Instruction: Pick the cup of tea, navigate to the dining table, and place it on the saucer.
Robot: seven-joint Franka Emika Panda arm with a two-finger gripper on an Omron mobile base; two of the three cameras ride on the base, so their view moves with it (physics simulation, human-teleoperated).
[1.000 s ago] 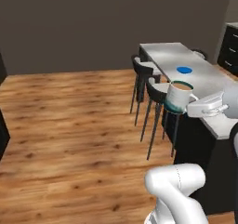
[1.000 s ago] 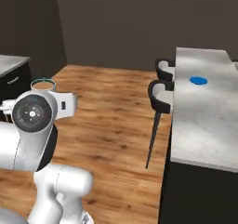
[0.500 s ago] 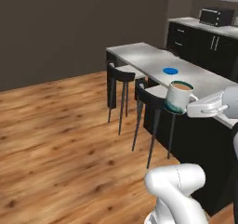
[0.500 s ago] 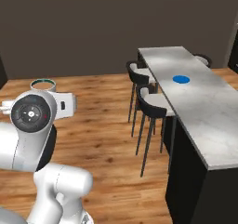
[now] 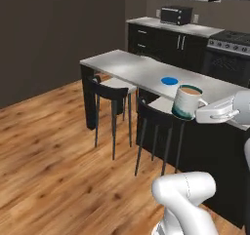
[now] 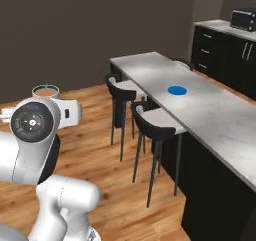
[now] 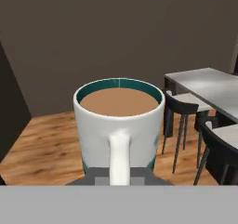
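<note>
We see the cup of tea [image 5: 187,102] carried in the air, upright, its handle turned back toward the gripper [image 5: 204,115]. The jaws are clamped on the cup of tea at that handle, which rises straight up the middle of the hand view. The mug holds brown tea almost to the rim — level, with none spilled on its white wall or teal base band.

The relation that governs the coming move is cup to saucer [image 6: 177,90]. The saucer lies flat and bare on the marble top of the dining table [image 6: 210,110], our desk here, about midway along it. In the right base view it sits well to the right of the cup and farther off. In the left base view it lies just beyond the cup, up and to the left. We judge that the base must close in before any reach.

Two black chairs [image 6: 150,127] stand along the near edge of the desk, between the robot and the saucer — a probable obstacle to a low approach.
</note>
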